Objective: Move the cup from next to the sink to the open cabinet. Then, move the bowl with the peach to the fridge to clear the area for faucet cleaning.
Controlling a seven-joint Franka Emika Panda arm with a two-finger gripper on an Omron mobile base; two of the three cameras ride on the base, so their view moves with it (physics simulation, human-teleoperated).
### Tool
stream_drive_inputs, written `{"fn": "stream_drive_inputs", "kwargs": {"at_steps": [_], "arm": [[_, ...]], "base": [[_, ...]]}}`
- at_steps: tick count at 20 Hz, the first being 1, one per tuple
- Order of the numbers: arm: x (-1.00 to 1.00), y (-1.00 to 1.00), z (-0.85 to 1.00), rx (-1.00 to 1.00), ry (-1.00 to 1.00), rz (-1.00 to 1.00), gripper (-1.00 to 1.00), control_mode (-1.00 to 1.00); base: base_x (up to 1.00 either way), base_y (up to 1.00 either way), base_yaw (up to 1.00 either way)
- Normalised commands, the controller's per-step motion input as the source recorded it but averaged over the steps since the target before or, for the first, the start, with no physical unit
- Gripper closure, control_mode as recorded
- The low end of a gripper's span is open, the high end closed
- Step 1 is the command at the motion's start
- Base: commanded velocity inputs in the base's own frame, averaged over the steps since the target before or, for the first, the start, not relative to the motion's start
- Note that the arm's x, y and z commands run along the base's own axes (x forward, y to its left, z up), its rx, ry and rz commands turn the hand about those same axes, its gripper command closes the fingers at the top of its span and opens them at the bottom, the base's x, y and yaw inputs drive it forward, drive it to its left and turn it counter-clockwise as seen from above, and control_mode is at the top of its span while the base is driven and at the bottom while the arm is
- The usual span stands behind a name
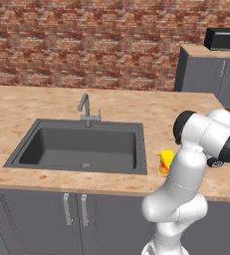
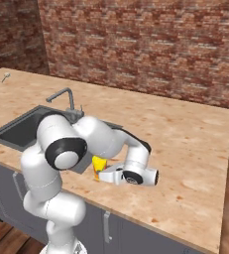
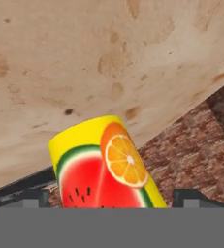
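Note:
The yellow cup [image 1: 166, 162], with a watermelon and orange print, stands upright on the pale wood-grain counter just right of the dark grey sink [image 1: 27, 149], near the front edge. In the hand view the cup [image 3: 108, 164] sits between my two fingertips [image 3: 33, 196], with a narrow gap on each side. My gripper [image 2: 103, 173] is open and reaches the cup [image 2: 98, 166] sideways, low over the counter. The grey gooseneck faucet [image 1: 87, 110] stands behind the basin. The bowl, peach, fridge and open cabinet are out of view.
A black microwave [image 1: 223, 39] sits on a dark grey unit [image 1: 206, 74] at the back right. A brick wall runs behind the counter. A small grey object [image 2: 5, 77] lies far left on the counter. Dark base cabinets with bar handles [image 1: 74, 209] are below the sink.

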Motion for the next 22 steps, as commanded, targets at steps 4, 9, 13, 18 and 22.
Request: {"fn": "stream_drive_inputs", "kwargs": {"at_steps": [4, 9, 13, 18, 22], "arm": [[0.1, 0.14, -0.14, -0.06, 0.0, 0.0, -1.0, -1.0], [0.08, 0.15, -0.01, -0.03, 0.0, 0.0, -1.0, -1.0], [0.0, 0.0, 0.0, 0.0, 0.0, 0.0, 1.0, -1.0], [-0.01, 0.0, 0.0, 0.0, 0.0, 0.0, 1.0, -1.0], [-0.07, 0.0, 0.23, 0.0, -0.08, 0.0, 1.0, -1.0]], "base": [[0.0, 0.0, 0.0], [0.0, 0.0, 0.0], [0.0, 0.0, 0.0], [0.0, 0.0, 0.0], [0.0, 0.0, 0.0]]}}
